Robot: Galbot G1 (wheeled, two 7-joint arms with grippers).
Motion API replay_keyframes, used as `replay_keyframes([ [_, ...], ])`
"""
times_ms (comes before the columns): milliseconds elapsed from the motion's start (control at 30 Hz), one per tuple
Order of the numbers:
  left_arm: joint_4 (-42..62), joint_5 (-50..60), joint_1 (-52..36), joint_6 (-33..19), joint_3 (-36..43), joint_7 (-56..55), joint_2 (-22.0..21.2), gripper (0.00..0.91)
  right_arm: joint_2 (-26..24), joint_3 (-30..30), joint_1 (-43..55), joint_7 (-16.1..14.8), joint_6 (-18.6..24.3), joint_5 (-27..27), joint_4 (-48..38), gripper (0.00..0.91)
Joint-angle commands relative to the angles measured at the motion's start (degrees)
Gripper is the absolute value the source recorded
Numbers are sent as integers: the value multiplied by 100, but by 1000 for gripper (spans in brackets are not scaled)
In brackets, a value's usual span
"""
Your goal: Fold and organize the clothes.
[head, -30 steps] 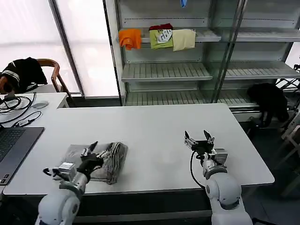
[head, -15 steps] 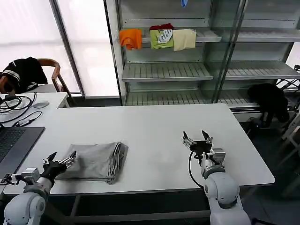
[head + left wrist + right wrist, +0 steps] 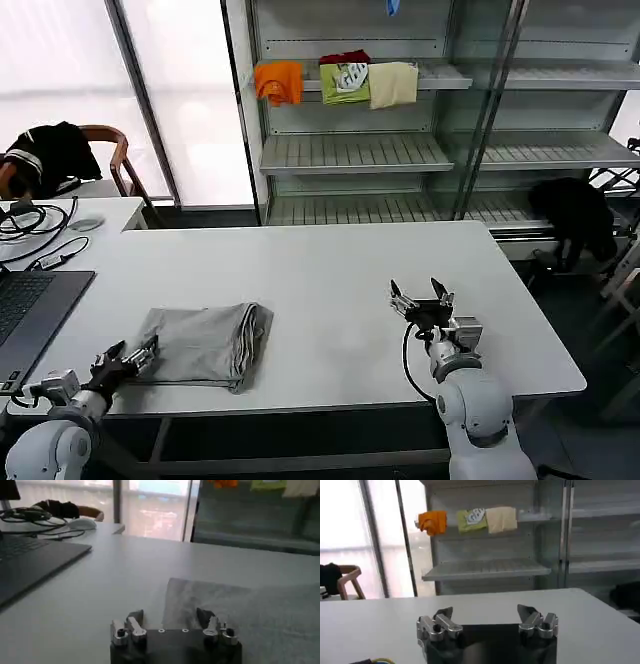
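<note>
White table (image 3: pixel 330 270) carries folded grey shirt (image 3: pixel 205 345) near left. Left gripper (image 3: pixel 130 357) open, empty, beside its left edge; right gripper (image 3: pixel 422 300) open, empty, well apart. Fabric probably soft, light: grasp edge.

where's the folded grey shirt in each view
Head view: the folded grey shirt lies on the white table, just ahead of the open left gripper.
Left wrist view: shirt at right, beyond and beside the right finger.
Right wrist view: not in it.
Shared landmark: the orange garment on the shelf.
</note>
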Motion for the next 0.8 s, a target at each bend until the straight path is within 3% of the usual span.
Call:
replay_keyframes([
  [33,118,-233,20,131,-27,129,-3,20,-8,7,-3,-6,1,-2,30,907],
  [233,43,-495,37,152,19,118,-44,20,-21,10,4,10,2,-2,29,907],
  [600,6,159,49,-769,-116,88,-40,10,-30,-15,33,26,-8,-4,47,907],
  [800,-72,1193,-286,-924,-1014,628,466,0,-25,-43,55,31,-6,-4,4,907],
])
